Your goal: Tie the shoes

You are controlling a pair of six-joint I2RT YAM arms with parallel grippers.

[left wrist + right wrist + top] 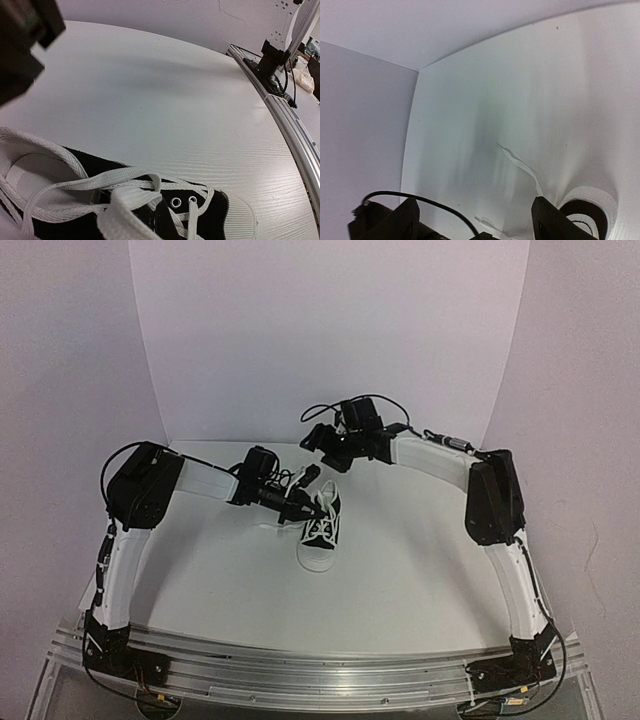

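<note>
Sneaker (215,212) with loose laces (100,182); left gripper (300,506) closed beside it, right gripper (475,212) spread open

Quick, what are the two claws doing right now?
Left gripper: closed at the laces; whether it pinches one cannot be told.
Right gripper: open, holding nothing.

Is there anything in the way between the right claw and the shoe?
Nothing visible blocks it. The right gripper hangs open beyond the heel of the sneaker. Only bare table and a loose white lace end lie between them.
</note>
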